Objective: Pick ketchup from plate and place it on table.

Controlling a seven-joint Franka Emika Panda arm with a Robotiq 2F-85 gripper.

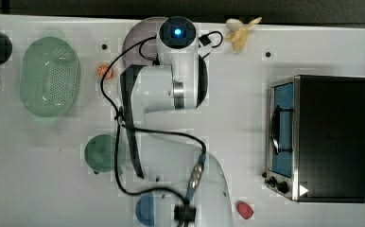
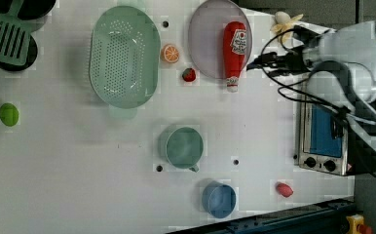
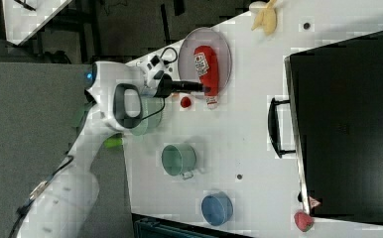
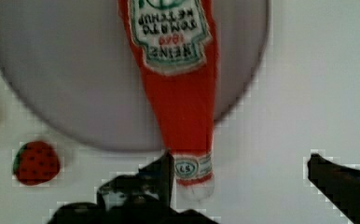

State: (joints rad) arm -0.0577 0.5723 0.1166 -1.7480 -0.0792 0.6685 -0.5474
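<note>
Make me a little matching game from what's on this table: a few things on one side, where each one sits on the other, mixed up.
Things:
1. ketchup
2. strawberry
3. banana
4. blue bowl

Places:
A. on the table, beside the plate's rim
B. lying on the plate, its cap past the rim
C. near the table's bottom edge in the left view
D. near the table's top edge in the left view

Pairs: 1-B, 2-A, 3-D, 4-C

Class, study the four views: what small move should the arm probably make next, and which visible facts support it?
Probably lower the open gripper over the ketchup and close. The bottle lies flat on the plate, its cap end overhanging the rim onto the table, and the fingers are spread by the cap, holding nothing.
</note>
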